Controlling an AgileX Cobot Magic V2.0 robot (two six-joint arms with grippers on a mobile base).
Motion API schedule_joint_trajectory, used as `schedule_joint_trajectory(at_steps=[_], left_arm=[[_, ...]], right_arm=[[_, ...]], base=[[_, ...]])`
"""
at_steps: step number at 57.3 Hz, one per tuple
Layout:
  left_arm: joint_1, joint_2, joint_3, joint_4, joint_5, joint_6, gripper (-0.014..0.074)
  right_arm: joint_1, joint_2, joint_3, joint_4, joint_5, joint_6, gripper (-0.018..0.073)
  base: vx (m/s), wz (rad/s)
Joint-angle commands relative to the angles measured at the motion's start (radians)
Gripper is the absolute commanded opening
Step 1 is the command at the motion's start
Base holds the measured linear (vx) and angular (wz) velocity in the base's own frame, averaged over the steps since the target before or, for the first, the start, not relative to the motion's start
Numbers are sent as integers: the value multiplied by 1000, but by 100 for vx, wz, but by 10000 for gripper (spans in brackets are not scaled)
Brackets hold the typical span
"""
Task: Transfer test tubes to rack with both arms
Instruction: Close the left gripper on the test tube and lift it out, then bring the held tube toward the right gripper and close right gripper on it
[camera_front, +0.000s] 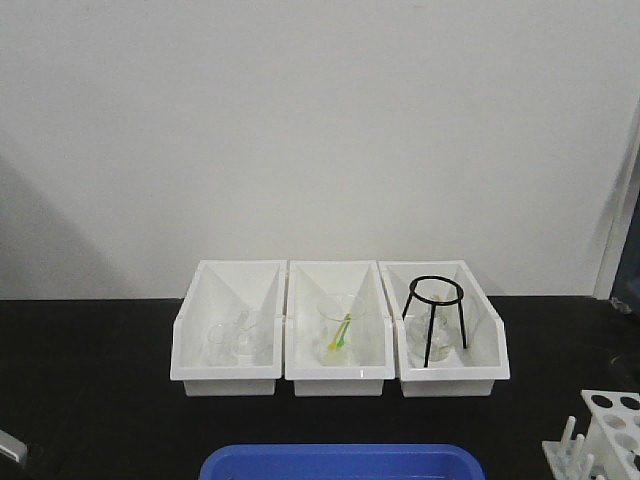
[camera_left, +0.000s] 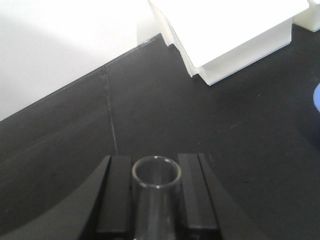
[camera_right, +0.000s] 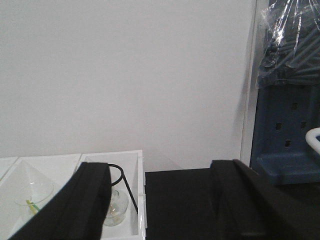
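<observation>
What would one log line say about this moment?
left gripper: shut on test tube | right gripper: open, empty | rack: lower right corner of front view

I see a plain white wall (camera_front: 320, 120), shadowed on the left, filling the upper frame above a black bench (camera_front: 90, 380). A blue panel (camera_right: 285, 120) with small holes stands far right.

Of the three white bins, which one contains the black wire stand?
The bin on the right in the front view. A black ring stand on thin legs is inside it; the middle bin and the left bin have no stand.
</observation>
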Motion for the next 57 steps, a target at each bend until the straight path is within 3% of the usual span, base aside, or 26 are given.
schedule_joint_trajectory(at_steps=[1,20,31,41,47,57], left_arm=[[-7,-40,-28,-8,-114,-1,-22],[-7,-284,-39,-8,-81,-1,-20],[-7,-442,-182,-8,233,-7,-21],[-7,-498,-378,-8,522,-145,-21],[-23,-497,-467,-8,604,-200,-21],[-119,-496,-530,-8,606,-215,-21]], right_arm=[[0,-7,-34,-6,-76,-12,468],[0,-7,-34,-6,-66,-12,468],[0,-7,-34,-6,-18,-12,468],[2,-7,-34,-6,68,-29,468],[30,-7,-34,-6,72,-81,468],[190,-1,-34,-6,68,-162,468]], base=[[0,0],[0,0],[0,0],[0,0],[0,0],[0,0]])
